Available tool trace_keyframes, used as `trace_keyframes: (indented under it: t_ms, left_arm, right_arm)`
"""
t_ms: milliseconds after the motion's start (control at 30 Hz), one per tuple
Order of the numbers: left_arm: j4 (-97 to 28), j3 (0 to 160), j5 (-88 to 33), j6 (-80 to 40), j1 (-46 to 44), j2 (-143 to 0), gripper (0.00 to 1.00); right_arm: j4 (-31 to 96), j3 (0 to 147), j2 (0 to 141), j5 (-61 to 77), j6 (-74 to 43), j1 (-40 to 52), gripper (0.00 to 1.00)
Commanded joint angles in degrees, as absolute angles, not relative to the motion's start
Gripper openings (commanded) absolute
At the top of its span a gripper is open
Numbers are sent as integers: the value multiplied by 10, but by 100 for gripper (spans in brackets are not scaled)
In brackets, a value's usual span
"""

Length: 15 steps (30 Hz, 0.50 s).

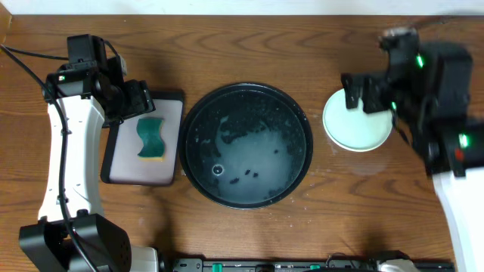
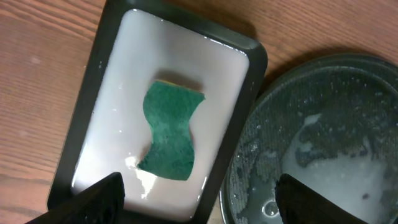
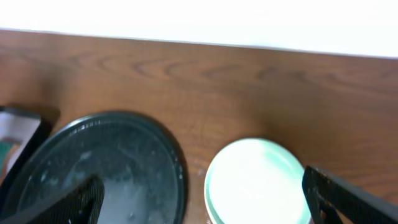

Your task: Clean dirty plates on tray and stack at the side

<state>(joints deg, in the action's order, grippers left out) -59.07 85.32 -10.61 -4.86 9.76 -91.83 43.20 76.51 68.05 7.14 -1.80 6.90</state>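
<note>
The round black tray [image 1: 246, 145] sits mid-table, wet with suds and a few dark crumbs; no plate lies in it. The plates [image 1: 357, 122] are stacked to its right, a pale mint one on top, also in the right wrist view [image 3: 255, 180]. My right gripper [image 1: 370, 94] hangs open over the stack's far edge, nothing between its fingers [image 3: 348, 199]. My left gripper [image 1: 140, 102] is open above the small rectangular tray [image 1: 113, 143], where a green sponge [image 2: 169, 129] lies. The left fingers [image 2: 99, 196] hold nothing.
The rectangular black-rimmed tray [image 2: 99, 81] with a pale wet inside sits just left of the round tray [image 2: 323, 143], their rims nearly touching. The tabletop is brown wood [image 1: 249, 45] with its far edge behind. A black rail [image 1: 265, 264] runs along the front edge.
</note>
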Motion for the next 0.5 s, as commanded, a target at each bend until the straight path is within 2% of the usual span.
trace_keyframes:
  t_ms: [0, 467]
  left_arm:
    - [-593, 860, -111, -52, 101, -922, 78]
    - [-593, 861, -111, -52, 101, -922, 78]
  right_arm:
    - [392, 670, 592, 96, -5, 49, 99]
    - [138, 266, 227, 88, 40, 37, 99]
